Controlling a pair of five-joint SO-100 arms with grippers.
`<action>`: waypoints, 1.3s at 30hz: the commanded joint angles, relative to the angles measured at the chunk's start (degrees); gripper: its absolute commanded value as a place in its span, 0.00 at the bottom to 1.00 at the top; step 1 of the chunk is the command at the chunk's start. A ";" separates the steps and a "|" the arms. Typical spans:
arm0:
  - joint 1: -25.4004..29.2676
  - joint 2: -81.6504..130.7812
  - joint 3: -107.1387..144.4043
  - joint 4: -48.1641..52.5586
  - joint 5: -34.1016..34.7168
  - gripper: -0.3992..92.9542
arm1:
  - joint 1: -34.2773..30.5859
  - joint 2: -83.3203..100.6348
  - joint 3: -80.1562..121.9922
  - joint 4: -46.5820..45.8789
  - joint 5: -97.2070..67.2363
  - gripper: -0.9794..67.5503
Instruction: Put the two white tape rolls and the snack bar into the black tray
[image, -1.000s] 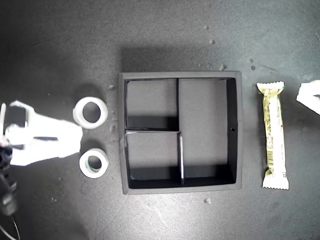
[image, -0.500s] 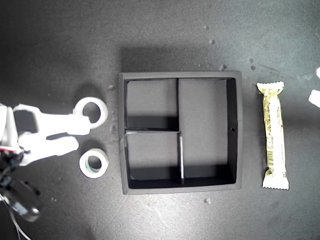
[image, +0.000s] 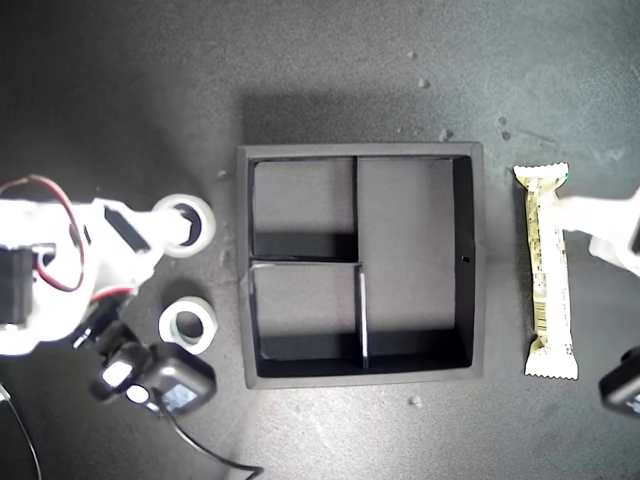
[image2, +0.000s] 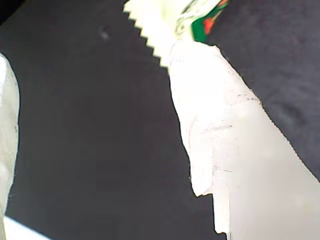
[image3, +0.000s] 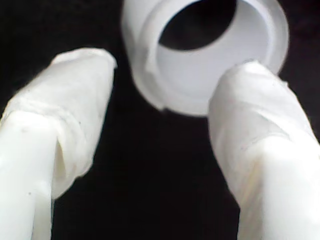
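Two white tape rolls lie on the dark worktop (image: 120, 90), both outside the black tray (image: 361, 151) on the side toward the exterior view's left. The wider tape roll (image: 184, 224) sits level with the tray's upper small compartment in the exterior view; the smaller tape roll with the greenish core (image: 188, 326) sits level with the lower small compartment, and the two rolls are apart from each other. All three tray compartments hold nothing.

My second claw (image3: 160, 95) is spread wide at the wider tape roll (image3: 205, 50): one padded finger (image3: 250, 100) overlaps the roll's rim, the other stands off to the side with a gap, so the roll is not gripped.

The snack bar (image: 545, 270) lies flat beyond the tray on the side toward the exterior view's right, parallel to the tray's wall and not touching it. My first claw (image: 585, 215) reaches the bar near its upper end in the exterior view, and one white finger (image2: 210, 100) lies right at the bar's zigzag end (image2: 150, 25). I cannot tell how far its jaws are parted.
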 joint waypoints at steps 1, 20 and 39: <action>0.88 -2.02 -2.11 0.00 -1.14 0.17 | -1.49 0.00 1.41 -0.53 -1.32 0.35; 0.18 -12.13 -1.93 -8.79 -0.97 0.17 | -5.71 -8.44 4.83 -4.22 -2.99 0.39; -3.69 -15.03 1.67 -12.74 0.70 0.01 | -8.17 -20.48 12.92 -18.19 -1.93 0.32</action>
